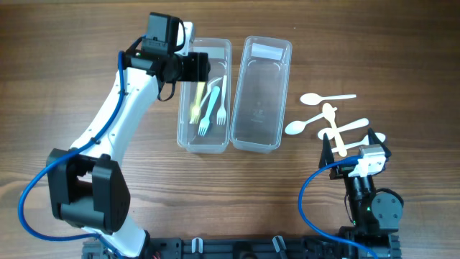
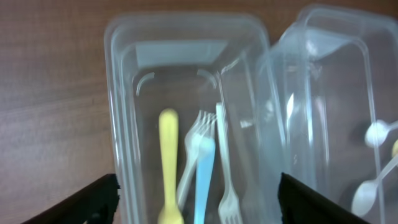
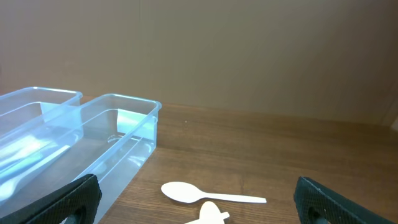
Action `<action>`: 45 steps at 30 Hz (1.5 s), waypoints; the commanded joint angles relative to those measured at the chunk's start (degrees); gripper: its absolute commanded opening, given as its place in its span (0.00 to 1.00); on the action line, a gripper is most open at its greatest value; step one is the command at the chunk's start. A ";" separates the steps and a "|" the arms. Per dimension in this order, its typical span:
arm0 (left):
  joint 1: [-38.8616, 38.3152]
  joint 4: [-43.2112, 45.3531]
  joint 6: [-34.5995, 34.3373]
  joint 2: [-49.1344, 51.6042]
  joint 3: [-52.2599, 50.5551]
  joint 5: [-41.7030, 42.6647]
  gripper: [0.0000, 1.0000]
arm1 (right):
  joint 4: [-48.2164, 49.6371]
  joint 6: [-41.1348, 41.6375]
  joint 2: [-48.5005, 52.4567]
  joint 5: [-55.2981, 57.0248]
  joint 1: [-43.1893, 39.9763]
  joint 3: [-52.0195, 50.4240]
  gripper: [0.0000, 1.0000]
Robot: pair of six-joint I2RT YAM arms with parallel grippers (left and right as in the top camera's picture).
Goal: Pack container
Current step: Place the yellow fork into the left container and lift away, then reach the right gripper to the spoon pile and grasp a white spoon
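Wooden bench (image 1: 72, 79) holds white spoons (image 1: 313, 98) just before the released right tool (image 1: 350, 144), well apart from the released left tool (image 1: 198, 68).

L arm (image 1: 122, 108) ext fwd | L gripper (image 1: 201, 68) jaws open | R arm (image 1: 368, 198) folded nr base | R gripper (image 1: 351, 146) jaws open

White arm links (image 1: 118, 111), black joints (image 1: 85, 191), looping blue cables (image 1: 21, 201).

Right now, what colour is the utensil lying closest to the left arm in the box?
Yellow. The utensil shows best in the left wrist view.
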 commanded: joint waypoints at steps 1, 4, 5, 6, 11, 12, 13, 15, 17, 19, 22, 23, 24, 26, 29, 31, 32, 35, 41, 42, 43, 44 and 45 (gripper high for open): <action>1.33 3.28 -1.70 -3.37 1.09 -0.24 0.84 | 0.33 -0.11 -0.26 1.01 0.17 -0.04 1.00; 4.33 2.97 -1.84 -5.86 2.71 -8.07 0.89 | 0.33 -0.13 -0.26 1.01 0.17 -0.04 1.00; 5.18 2.86 -2.23 -6.36 2.71 -10.32 0.94 | 0.33 -0.11 -0.26 1.01 0.17 -0.04 1.00; 6.60 2.23 -3.61 -6.88 2.71 -14.53 1.00 | 0.33 -0.11 -0.26 1.01 0.17 -0.04 1.00; 13.29 -0.07 -5.95 -7.13 2.71 -18.64 1.00 | 0.33 -0.11 -0.26 1.01 0.17 -0.04 1.00; 14.25 -0.02 -5.97 -7.13 2.71 -19.12 1.00 | 0.33 -0.11 -0.26 1.01 0.17 -0.04 1.00; 15.08 -0.09 -5.95 -7.13 2.71 -19.28 1.00 | 0.33 -0.11 -0.26 1.01 0.17 -0.04 1.00; 16.44 -0.70 -5.95 -7.13 2.71 -19.23 1.00 | 0.33 -0.11 -0.26 1.01 0.17 -0.04 1.00; 17.27 -0.72 -5.97 -7.13 2.71 -19.23 1.00 | 0.33 -0.11 -0.26 1.01 0.17 -0.04 1.00; 17.38 -0.72 -5.95 -7.13 2.71 -19.23 1.00 | 0.33 -0.11 -0.26 1.01 0.17 -0.04 1.00; 17.35 -0.72 -5.95 -7.13 2.71 -19.23 1.00 | 0.33 -0.11 -0.26 1.01 0.17 -0.04 1.00; 17.35 -0.72 -5.95 -7.13 2.71 -19.23 1.00 | 0.33 -0.09 -0.26 1.01 0.17 -0.04 1.00; 17.38 -0.72 -5.95 -7.13 2.71 -19.23 1.00 | 0.33 -0.11 -0.26 1.01 0.17 -0.04 1.00; 17.35 -0.72 -5.97 -7.13 2.71 -19.23 1.00 | 0.33 -0.11 -0.26 1.01 0.17 -0.04 1.00; 17.35 -0.74 -5.95 -7.13 2.71 -19.23 1.00 | 0.33 -0.09 -0.26 1.01 0.17 -0.04 1.00; 17.35 -0.72 -5.97 -7.13 2.71 -19.23 1.00 | 0.33 -0.31 -0.26 1.25 0.17 -0.04 1.00; 17.38 -0.72 -5.97 -7.13 2.71 -19.23 1.00 | 0.61 0.37 -0.26 0.37 0.17 -0.04 1.00; 17.35 -0.72 -5.97 -7.13 2.71 -19.23 1.00 | 3.28 -2.03 -0.26 0.57 0.17 -0.04 1.00; 17.35 -0.72 -5.97 -7.13 2.71 -19.23 1.00 | 8.81 8.52 0.74 8.33 0.17 1.97 1.00; 17.35 -0.72 -5.97 -7.13 2.71 -19.23 1.00 | 8.09 10.03 2.01 9.51 0.17 3.15 1.00; 17.35 -0.72 -5.95 -7.13 2.71 -19.23 1.00 | 6.93 11.96 5.22 10.08 0.17 5.35 1.00; 17.35 -0.72 -5.97 -7.13 2.71 -19.23 1.00 | 6.36 12.59 8.22 10.03 0.17 7.15 1.00; 17.35 -0.72 -5.95 -7.13 2.71 -19.23 1.00 | 5.77 13.70 12.66 10.05 0.17 9.92 1.00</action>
